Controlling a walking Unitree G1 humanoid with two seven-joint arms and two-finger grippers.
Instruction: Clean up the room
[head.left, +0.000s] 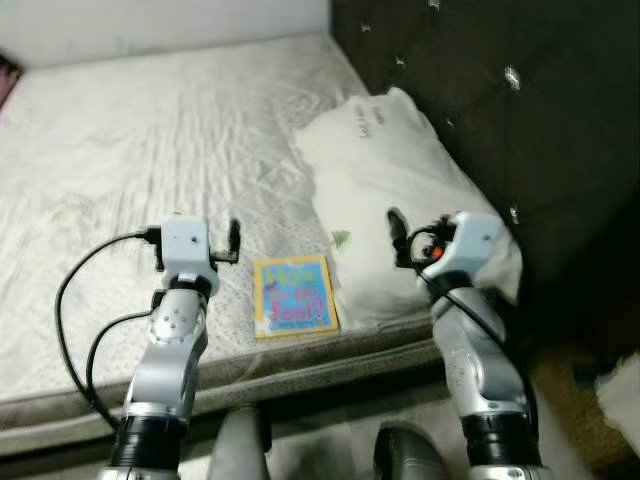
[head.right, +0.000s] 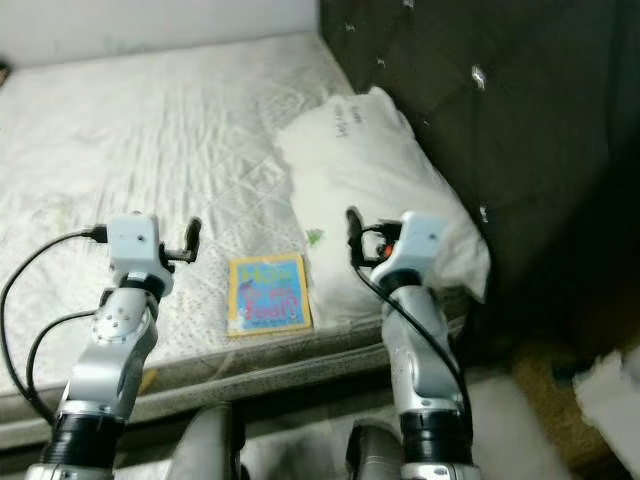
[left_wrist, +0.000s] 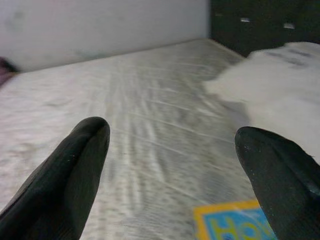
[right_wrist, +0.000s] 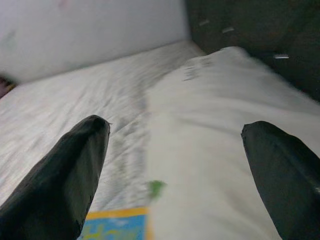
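While both head views take in the bare mattress, only they show the whole book near its front edge, touching the white pillow by the dark headboard. Its cover lettering is only partly readable. Left wrist view: left gripper spread, book corner below. Right wrist view: right gripper spread over the pillow.
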